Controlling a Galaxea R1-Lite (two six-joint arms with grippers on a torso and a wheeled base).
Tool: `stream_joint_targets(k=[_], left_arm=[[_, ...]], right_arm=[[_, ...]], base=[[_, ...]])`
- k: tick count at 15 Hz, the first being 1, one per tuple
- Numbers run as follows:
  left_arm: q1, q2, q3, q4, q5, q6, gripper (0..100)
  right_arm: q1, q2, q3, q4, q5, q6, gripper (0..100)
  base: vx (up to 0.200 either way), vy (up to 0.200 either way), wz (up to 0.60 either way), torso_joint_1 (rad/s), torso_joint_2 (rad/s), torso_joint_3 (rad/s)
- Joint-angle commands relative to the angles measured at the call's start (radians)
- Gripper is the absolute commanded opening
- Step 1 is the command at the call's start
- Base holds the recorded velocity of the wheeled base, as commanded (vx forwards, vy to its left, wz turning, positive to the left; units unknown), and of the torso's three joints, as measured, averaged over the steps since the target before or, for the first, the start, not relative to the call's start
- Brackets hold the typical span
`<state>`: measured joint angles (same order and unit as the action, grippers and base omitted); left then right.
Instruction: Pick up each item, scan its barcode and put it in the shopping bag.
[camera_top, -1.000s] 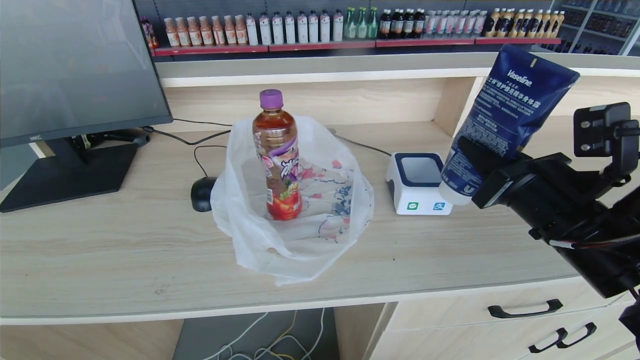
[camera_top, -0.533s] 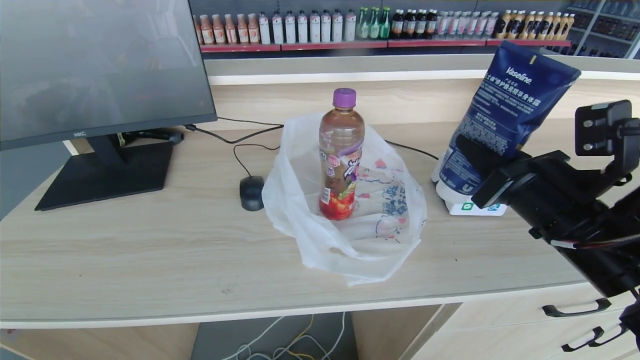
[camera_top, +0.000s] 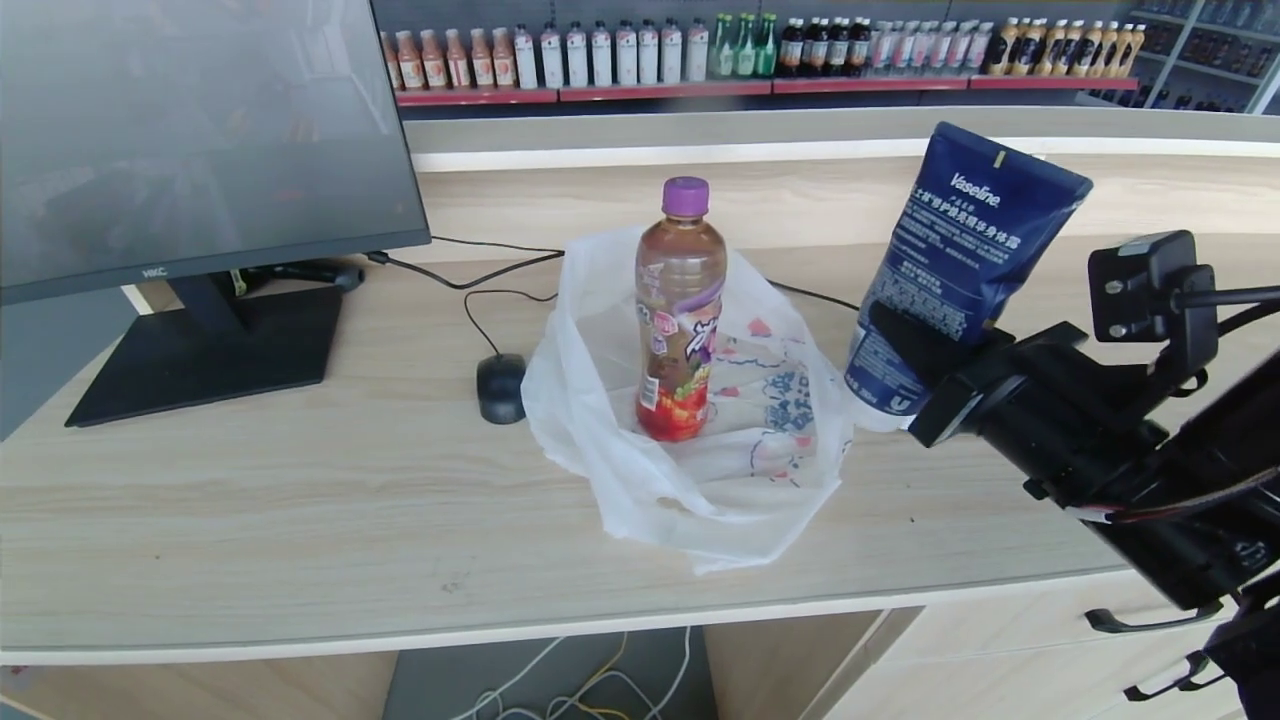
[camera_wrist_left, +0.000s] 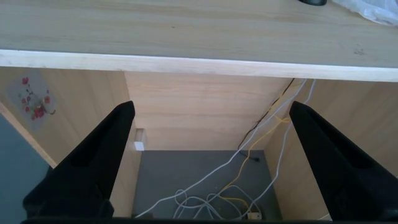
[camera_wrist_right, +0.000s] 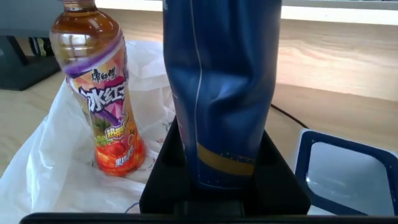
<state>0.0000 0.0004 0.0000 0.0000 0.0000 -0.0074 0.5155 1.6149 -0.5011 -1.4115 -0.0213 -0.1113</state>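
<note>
My right gripper (camera_top: 905, 350) is shut on a dark blue pouch (camera_top: 965, 260) and holds it upright above the counter, just right of the shopping bag. The pouch (camera_wrist_right: 224, 93) stands between the black fingers (camera_wrist_right: 168, 180). The white plastic shopping bag (camera_top: 750, 470) lies open on the counter with a tea bottle (camera_top: 680, 310) with a purple cap standing in it. The bottle (camera_wrist_right: 102, 93) is beside the pouch. The barcode scanner (camera_wrist_right: 348, 168) sits behind the pouch, on the side away from the bag. My left gripper (camera_wrist_left: 211, 168) hangs open below the counter's front edge, holding nothing.
A monitor (camera_top: 200, 130) on a black stand takes the counter's left side. A black mouse (camera_top: 500, 388) with its cable lies left of the bag. Drawers with black handles (camera_top: 1150, 620) sit under the counter on the right. Loose cables (camera_wrist_left: 249, 180) hang below the counter.
The head camera has swung, shifting the whole picture. My right arm has carried the pouch left, from over the scanner to the bag's right side. Bottle and bag stay put.
</note>
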Motion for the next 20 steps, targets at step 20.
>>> stream_joint_targets(k=[20], left_arm=[[0.0,0.0,0.0,0.0,0.0,0.0,100]], right_arm=[[0.058,0.315,-0.267,-0.001,0.001,-0.001,0]], base=[[0.0,0.0,0.0,0.0,0.0,0.0]])
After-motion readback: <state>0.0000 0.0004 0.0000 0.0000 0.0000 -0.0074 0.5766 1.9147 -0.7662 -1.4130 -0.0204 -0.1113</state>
